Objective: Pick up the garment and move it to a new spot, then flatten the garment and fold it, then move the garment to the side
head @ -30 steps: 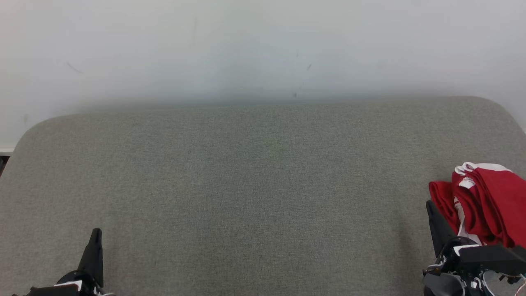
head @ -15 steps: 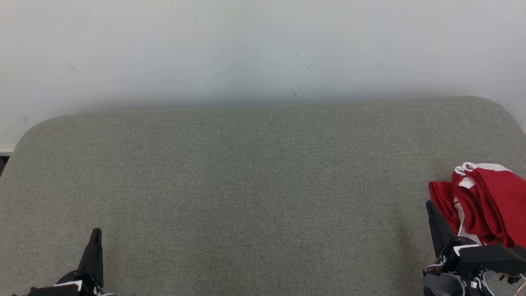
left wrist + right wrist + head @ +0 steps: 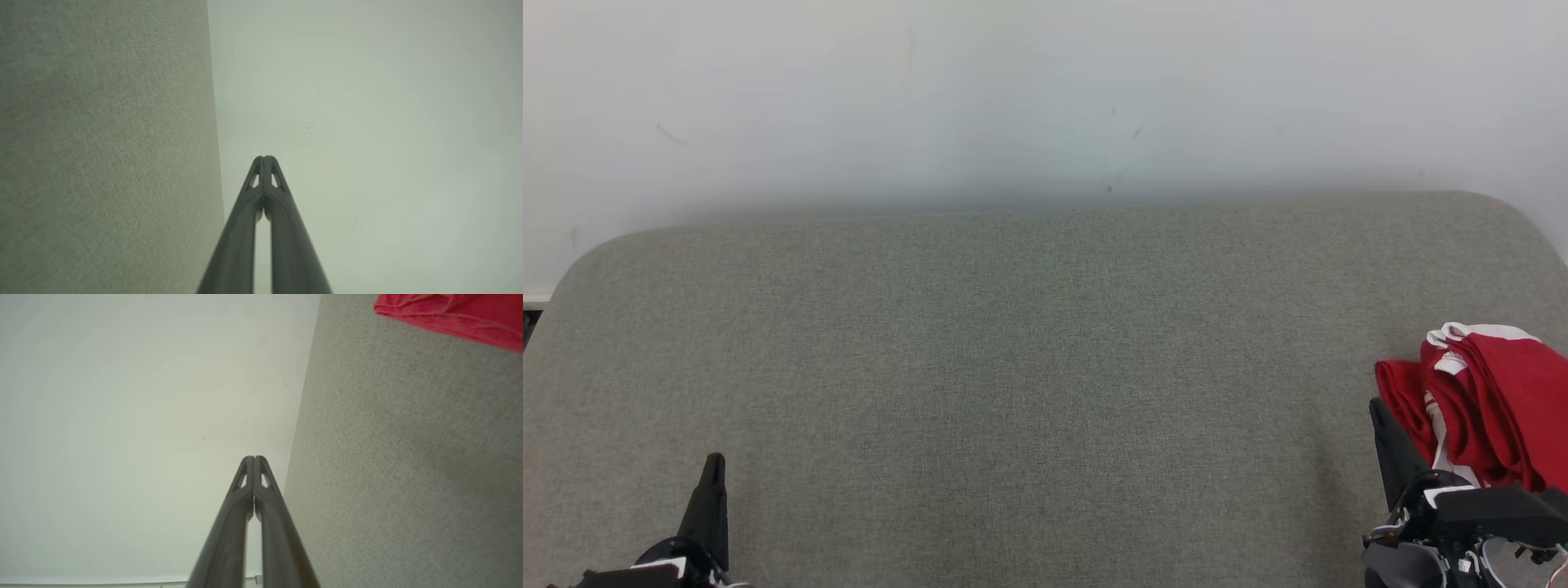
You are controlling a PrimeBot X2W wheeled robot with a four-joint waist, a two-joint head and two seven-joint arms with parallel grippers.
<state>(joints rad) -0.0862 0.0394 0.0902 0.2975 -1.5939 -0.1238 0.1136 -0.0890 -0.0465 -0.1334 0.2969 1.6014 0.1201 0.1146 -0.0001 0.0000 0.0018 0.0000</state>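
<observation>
Nothing is moving since a second ago: both grippers and the garment are sitting exactly where they were. At the near left, the left gripper (image 3: 714,474) is hovering over the cushion (image 3: 1045,367) with its fingers pressed together, holding nothing. At the near right, the right gripper (image 3: 1379,412) is likewise pinched tight and empty, its tip lying just beside the garment (image 3: 1494,400); whether it is touching the cloth I cannot tell. The garment, red with white trim, is lying bunched in a heap at the cushion's right edge, running out of the head view. Farther off, bare cushion is stretching to the wall (image 3: 1045,98).

The risk is sitting in that heap. If the right gripper is going in without spreading first, it is likely shoving the cloth rightward, perhaps off the edge. A shallow pinch is probably catching one fold only, leaving the rest trailing and twisting during the carry. The left gripper is standing well apart, too far to steady anything.
</observation>
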